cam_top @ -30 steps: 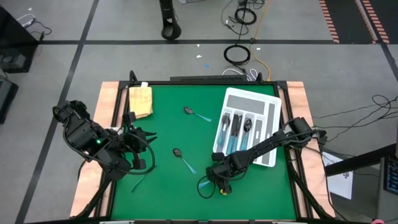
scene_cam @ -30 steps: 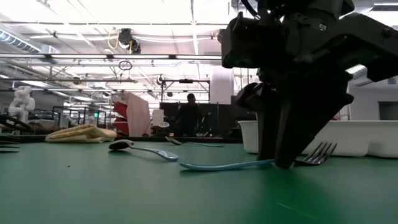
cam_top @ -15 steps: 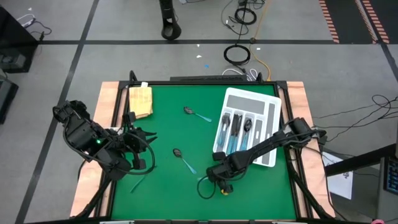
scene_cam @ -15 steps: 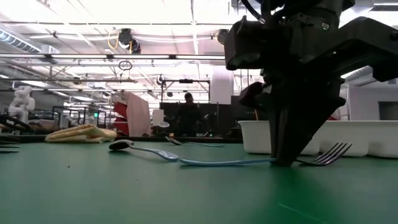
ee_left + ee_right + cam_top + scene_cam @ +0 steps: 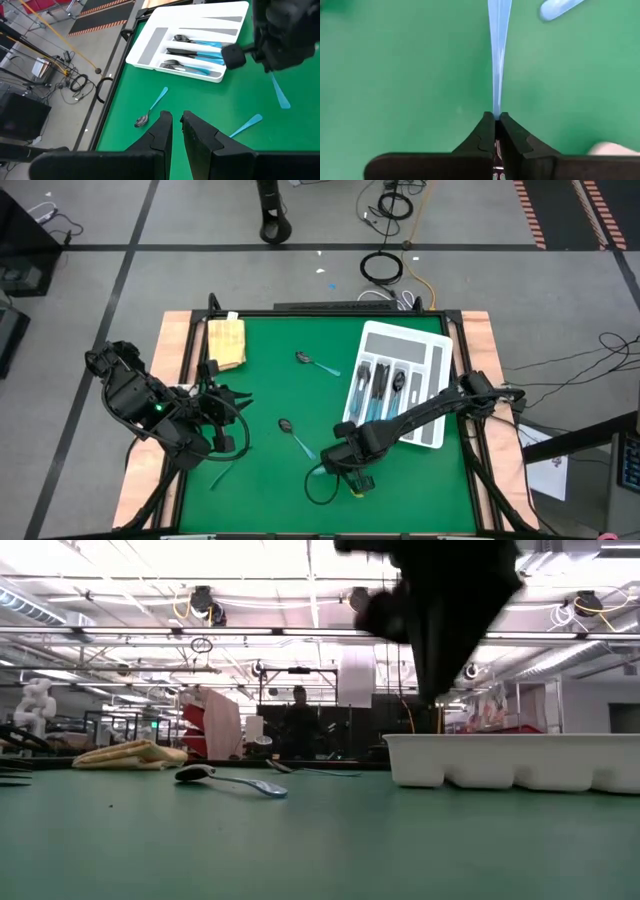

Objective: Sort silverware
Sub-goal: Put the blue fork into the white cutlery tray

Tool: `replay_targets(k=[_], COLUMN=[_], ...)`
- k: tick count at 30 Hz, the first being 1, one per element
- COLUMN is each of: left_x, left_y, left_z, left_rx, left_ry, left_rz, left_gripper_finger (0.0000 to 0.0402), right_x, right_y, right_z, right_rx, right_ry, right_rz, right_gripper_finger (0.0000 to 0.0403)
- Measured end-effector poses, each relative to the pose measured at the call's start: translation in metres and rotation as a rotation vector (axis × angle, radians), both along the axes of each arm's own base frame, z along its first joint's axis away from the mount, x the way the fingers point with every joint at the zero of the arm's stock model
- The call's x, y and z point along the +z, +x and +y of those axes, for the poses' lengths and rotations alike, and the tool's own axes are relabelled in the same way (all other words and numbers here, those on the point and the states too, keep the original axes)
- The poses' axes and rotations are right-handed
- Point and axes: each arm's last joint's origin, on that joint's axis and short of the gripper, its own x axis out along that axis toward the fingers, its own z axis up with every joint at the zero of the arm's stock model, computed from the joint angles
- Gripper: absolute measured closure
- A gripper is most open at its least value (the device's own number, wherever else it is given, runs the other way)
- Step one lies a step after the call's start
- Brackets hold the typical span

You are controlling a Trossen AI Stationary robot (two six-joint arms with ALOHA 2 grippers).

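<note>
My right gripper [image 5: 340, 464] hangs over the mat's near middle, shut on a fork whose light-blue handle [image 5: 499, 55] sticks out beyond the fingers; the fork's head is hidden. My left gripper [image 5: 175, 123] waits at the table's left side, its fingers a narrow gap apart with nothing between them. Two spoons [image 5: 315, 363] [image 5: 295, 436] lie flat on the green mat. Another blue-handled piece [image 5: 222, 475] lies by the left arm. The white tray [image 5: 432, 360] at the right holds several pieces of silverware. My right gripper pinches the fork's thin blue handle [image 5: 496, 111] between its two fingertips. The handle runs on from the fingers in line with them, slanting down toward the near left [image 5: 318, 471]. The fork is lifted clear of the mat; the gripper hides its head.
A tan folded cloth [image 5: 227, 342] lies at the mat's far left corner. A loop of the right arm's cable [image 5: 318, 488] hangs just near of the gripper. A black frame borders the mat. Bare mat lies between the spoons and the near edge.
My right gripper has shut on the fork that lay flat on the mat, then risen with it and drifted slightly toward the table's left. The fork has left the mat and now hangs from the fingers, handle slanting down.
</note>
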Motion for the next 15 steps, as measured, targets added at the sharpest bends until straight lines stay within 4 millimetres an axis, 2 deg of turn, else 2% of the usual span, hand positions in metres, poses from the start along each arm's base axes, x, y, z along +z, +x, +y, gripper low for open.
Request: replay_targets(k=[4,8,10,12,15], left_x=[0.0,0.0,0.0,0.001,0.001], left_y=[0.0,0.0,0.0,0.0,0.0], left_z=[0.0,0.0,0.0,0.001,0.001], left_rx=[-0.01,-0.008,-0.003,0.002,0.003], left_ry=[0.012,0.02,0.028,0.036,0.038], left_rz=[0.006,0.002,-0.005,-0.011,-0.014], left_gripper_finger=[0.035,0.035,0.035,0.035,0.035], right_x=[0.033,0.052,0.056,0.054,0.049], right_y=[-0.002,-0.012,-0.017,-0.015,-0.015], right_z=[-0.018,-0.05,-0.071,-0.09,-0.114], right_rx=[0.113,0.26,0.368,0.458,0.608], right_ry=[-0.088,-0.305,-0.412,-0.474,-0.48], right_rz=[0.078,0.229,0.332,0.363,0.397], right_gripper_finger=[0.0403,0.0403,0.0403,0.0403,0.0403])
